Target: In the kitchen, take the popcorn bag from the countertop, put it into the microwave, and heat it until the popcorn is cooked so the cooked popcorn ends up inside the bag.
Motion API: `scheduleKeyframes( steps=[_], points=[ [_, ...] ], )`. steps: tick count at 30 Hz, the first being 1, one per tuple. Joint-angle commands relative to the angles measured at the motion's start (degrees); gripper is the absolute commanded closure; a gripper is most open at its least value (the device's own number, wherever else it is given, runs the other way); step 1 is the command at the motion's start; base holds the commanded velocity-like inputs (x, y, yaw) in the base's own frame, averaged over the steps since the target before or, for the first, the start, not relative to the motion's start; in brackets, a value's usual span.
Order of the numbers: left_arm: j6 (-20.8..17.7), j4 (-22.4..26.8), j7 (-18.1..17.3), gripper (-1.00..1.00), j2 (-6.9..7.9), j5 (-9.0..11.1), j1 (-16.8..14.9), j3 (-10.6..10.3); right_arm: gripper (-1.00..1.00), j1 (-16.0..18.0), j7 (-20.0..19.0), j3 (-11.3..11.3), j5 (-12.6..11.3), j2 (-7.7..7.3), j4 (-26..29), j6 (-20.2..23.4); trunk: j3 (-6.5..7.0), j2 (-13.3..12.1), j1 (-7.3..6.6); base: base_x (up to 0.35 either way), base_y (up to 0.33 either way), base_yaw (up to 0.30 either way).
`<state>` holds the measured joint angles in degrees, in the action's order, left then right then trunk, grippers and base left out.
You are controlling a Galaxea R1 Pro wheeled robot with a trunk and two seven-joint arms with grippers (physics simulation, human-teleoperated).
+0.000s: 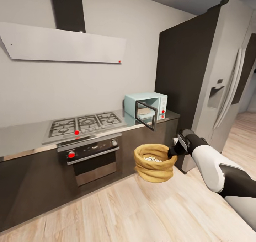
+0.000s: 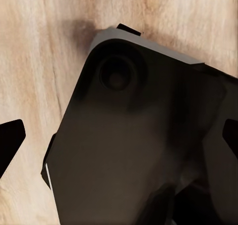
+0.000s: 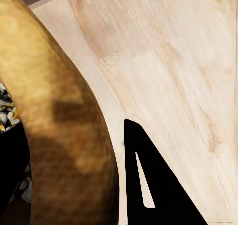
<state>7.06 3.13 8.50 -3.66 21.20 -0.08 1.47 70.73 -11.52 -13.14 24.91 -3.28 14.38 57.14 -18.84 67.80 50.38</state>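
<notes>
The tan popcorn bag (image 1: 153,167) hangs in the air in front of the dark cabinet fronts, below the countertop (image 1: 25,135). White popcorn (image 1: 153,159) fills its mouth. My right gripper (image 1: 174,151) is shut on the right side of its rolled rim. In the right wrist view the rim of the bag (image 3: 59,136) sits between the two black fingers (image 3: 153,185), with popcorn (image 3: 7,111) beside it. The pale blue microwave (image 1: 145,103) stands on the countertop above the bag with its door (image 1: 146,114) swung open. My left gripper (image 2: 119,140) is open over the robot's dark base.
A gas hob (image 1: 85,123) with an oven (image 1: 92,155) under it lies left of the microwave, beneath a hood (image 1: 64,44). A tall steel fridge (image 1: 220,85) stands to the right. Light wood floor (image 1: 124,213) spreads in front of the cabinets.
</notes>
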Motion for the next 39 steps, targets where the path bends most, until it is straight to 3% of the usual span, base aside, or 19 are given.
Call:
scheduleKeyframes(
  steps=[1, 39],
  points=[
    [0.2, 0.0, 0.1, -1.0, -0.02, 0.2, 0.0, 0.1, 1.0, 0.1, -0.4, -0.4, 0.6, 0.02, 0.1, 0.2, -0.04, 0.0, 0.0, 0.0, 0.0, -0.287],
    [0.2, 0.0, 0.2, -1.0, -0.03, 0.2, 0.0, 0.1, 1.0, 0.1, -0.5, -0.4, 0.6, -0.05, 0.0, 0.3, 0.96, 0.0, 0.0, 0.0, 0.0, -0.293]
  ],
)
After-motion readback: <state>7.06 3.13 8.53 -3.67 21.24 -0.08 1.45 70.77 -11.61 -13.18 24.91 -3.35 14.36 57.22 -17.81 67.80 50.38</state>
